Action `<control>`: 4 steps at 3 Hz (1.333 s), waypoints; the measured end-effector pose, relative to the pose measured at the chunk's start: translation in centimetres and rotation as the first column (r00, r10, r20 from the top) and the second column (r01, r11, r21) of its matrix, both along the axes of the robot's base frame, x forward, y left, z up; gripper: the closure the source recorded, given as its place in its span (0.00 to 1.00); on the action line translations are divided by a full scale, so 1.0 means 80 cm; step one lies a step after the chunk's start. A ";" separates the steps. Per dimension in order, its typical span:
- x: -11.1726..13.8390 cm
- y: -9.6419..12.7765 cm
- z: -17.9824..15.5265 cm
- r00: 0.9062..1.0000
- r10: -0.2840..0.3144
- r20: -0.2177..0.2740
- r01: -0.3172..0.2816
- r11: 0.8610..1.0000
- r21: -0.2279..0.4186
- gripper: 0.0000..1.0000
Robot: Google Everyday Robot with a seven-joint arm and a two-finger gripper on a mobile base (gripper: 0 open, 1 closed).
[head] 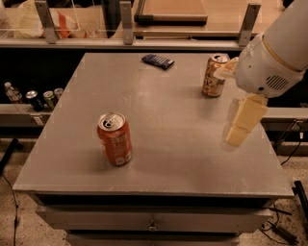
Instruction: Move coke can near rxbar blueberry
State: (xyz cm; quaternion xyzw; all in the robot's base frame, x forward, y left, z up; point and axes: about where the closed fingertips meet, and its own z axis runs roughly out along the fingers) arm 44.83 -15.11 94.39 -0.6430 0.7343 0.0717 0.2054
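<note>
Room: dim workspace. A pale counter (pixel 226 19) runs along the back at 12 o'clock, behind a rail with grey metal posts (pixel 126 21). A wooden board (pixel 171 8) lies on it, and a crumpled bag (pixel 29 23) sits toward 11 o'clock.
Surface: grey square table (pixel 192 158) with a matte, faintly scuffed top. Below its front edge is a drawer front with a small handle (pixel 152 225).
Coke can: the coke can (pixel 114 139) stands upright on the tabletop at about 8 o'clock from the centre, silver top and pull tab facing up. It touches nothing.
Rxbar blueberry: the rxbar blueberry (pixel 158 61) lies flat near the far edge at about 12 o'clock, well apart from the coke can.
Second can: a tan-and-white can (pixel 214 75) stands upright toward 2 o'clock, near the far right corner.
Gripper: the gripper (pixel 239 129) hangs over the table's right side at about 3 o'clock, just beside the tan-and-white can and well apart from the coke can. It holds nothing. It is spread wide open.
Arm: a white rounded arm housing (pixel 272 57) comes in from the upper right, above the gripper.
Left shelf: a low ledge at 9 o'clock holds a small bottle (pixel 11 92) and several dark cans (pixel 43 98).
Floor: speckled, with cables (pixel 9 190) at 7 o'clock and more at 5 o'clock.
</note>
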 end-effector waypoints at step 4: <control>-0.003 0.084 -0.031 0.991 0.107 -0.076 -0.071 0.925 0.374 0.00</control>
